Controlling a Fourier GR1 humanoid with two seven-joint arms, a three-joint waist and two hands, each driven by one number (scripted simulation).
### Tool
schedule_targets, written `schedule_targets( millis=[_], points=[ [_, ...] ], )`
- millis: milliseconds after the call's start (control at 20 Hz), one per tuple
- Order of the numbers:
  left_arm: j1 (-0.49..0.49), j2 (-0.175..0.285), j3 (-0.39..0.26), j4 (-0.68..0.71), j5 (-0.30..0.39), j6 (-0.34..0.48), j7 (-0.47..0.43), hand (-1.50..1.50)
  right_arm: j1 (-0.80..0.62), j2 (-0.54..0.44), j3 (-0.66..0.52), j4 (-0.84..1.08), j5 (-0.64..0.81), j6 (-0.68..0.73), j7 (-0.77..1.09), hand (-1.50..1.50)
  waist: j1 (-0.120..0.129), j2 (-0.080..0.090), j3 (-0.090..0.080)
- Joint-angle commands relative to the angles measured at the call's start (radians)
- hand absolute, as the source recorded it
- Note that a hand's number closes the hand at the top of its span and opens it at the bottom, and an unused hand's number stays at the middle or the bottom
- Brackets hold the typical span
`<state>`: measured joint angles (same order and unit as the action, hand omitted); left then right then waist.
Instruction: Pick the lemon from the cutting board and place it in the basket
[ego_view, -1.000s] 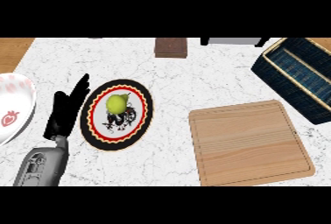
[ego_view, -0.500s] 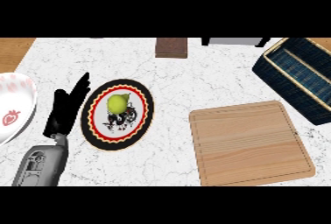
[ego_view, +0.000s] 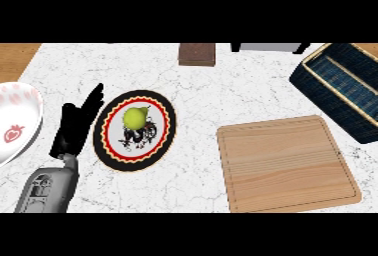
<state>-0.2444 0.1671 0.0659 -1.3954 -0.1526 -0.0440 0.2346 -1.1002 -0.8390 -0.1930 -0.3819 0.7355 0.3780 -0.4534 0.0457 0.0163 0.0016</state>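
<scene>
The lemon sat on the plate, not the cutting board; the left hand, open just beside it, needed to close squarely round it before heading for the basket

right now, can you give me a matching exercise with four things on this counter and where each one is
Things:
1. lemon
2. cutting board
3. basket
4. left hand

Places:
A. at the view's upper right
B. on the black-rimmed plate
C. just left of the plate, open
D. right of the plate, nearer the robot than the basket

Pairs: 1-B, 2-D, 3-A, 4-C
</scene>
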Motion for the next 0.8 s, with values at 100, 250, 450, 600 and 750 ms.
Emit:
schedule_targets(
  millis=[100, 250, 450, 600, 750],
  points=[
    [0.067, -0.032, -0.025, -0.062, -0.008, 0.016, -0.002, 0.0, -0.003, 0.014, -0.066, 0.11, -0.036, -0.062, -0.068, -1.5, 0.006, -0.001, 0.001],
    [-0.001, 0.008, 0.006, -0.021, 0.005, -0.009, 0.017, 0.0, -0.011, 0.035, -0.124, 0.118, -0.094, -0.082, -0.086, -1.5, -0.007, -0.002, 0.001],
    [-0.037, -0.038, -0.012, 0.029, -0.031, 0.048, 0.011, 0.0, -0.007, -0.037, -0.222, 0.151, -0.174, -0.103, -0.096, -1.5, -0.023, 0.001, 0.001],
    [-0.021, 0.01, 0.012, 0.018, 0.003, -0.01, -0.011, 0.0, -0.06, -0.085, -0.278, 0.182, -0.21, -0.14, -0.009, -1.5, 0.002, 0.005, 0.001],
    [-0.018, 0.0, 0.009, -0.016, 0.003, 0.002, 0.007, 0.0, 0.006, -0.155, -0.3, 0.222, -0.221, -0.125, -0.029, -1.5, 0.003, 0.008, 0.003]
  ],
)
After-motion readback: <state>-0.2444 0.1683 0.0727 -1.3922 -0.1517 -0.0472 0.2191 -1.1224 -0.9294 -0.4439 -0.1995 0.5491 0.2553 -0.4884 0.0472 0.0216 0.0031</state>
